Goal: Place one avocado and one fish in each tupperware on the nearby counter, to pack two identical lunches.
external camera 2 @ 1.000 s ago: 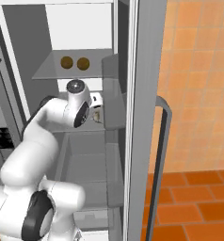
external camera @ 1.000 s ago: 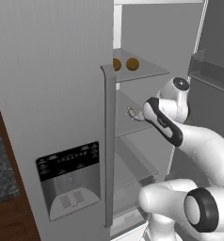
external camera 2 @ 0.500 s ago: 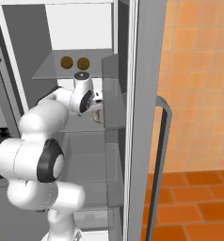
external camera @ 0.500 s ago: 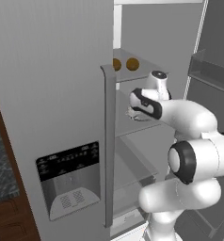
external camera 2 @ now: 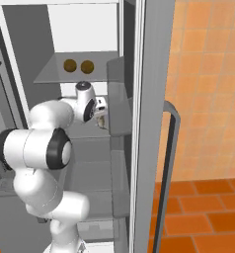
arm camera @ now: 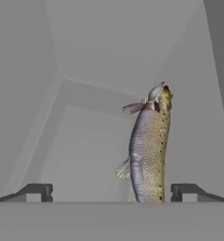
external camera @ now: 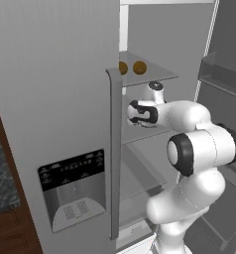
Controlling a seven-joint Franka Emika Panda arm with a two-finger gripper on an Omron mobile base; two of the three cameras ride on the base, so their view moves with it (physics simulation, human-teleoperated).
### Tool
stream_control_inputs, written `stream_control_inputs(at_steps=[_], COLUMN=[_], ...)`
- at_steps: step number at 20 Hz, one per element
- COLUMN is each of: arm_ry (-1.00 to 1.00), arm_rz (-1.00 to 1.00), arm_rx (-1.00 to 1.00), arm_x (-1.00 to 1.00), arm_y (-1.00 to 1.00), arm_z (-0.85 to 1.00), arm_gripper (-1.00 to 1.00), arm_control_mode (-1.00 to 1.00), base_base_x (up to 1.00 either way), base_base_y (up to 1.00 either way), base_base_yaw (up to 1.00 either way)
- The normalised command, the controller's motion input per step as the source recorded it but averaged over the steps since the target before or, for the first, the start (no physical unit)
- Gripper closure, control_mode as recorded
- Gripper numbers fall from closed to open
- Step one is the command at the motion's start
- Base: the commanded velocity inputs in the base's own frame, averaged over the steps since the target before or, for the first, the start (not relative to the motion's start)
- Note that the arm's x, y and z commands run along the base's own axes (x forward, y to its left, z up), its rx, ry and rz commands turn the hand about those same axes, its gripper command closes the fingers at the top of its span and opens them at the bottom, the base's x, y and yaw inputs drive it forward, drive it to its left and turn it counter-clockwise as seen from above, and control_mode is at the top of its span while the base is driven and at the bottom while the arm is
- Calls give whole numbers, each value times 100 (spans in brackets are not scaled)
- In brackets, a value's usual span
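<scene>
Two avocados (external camera: 123,68) (external camera: 139,67) are seen side by side on the upper glass shelf (external camera: 157,74) of an open fridge (external camera: 50,99), near the shelf's front edge and just apart from one another. From the right base camera the same two brown balls (external camera 2: 70,65) (external camera 2: 87,66) are shown on that shelf (external camera 2: 50,74), well above the level at which the arm is working.

One fish (arm camera: 150,146) is counted. In the hand view it is shown as a long, scaly, grey-brown body with small fins, stretched away from the camera with its head at the far end, against the pale grey inside of the fridge. Its near end lies between the two dark fingertips (arm camera: 36,190), closer to the one on the right of that view, and no contact between a fingertip and the fish can be made out.

The claw (arm camera: 111,192) is spread wide, with nothing pinched. The arm's wrist (external camera: 142,113) is reached into the fridge below the avocado shelf, beside the edge of the closed left door, whose dispenser panel (external camera: 73,188) is seen lower down. Orange wall tiles (external camera 2: 208,74) are seen to the right of the open door.
</scene>
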Motion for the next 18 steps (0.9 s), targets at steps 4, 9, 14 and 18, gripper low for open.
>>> stream_control_inputs(at_steps=[4, 9, 14, 18], arm_ry=[9, 12, -3, -6], arm_rz=[0, 0, 0, 0], arm_rx=[0, 0, 0, 0], arm_x=[82, 74, 17, 0], arm_y=[-2, -12, -8, -3], arm_z=[-6, -10, -44, -57], arm_gripper=[-100, -100, -100, -100], arm_control_mode=[-100, -100, -100, -100], base_base_x=[0, 0, 0, 0], base_base_y=[0, 0, 0, 0], base_base_yaw=[0, 0, 0, 0])
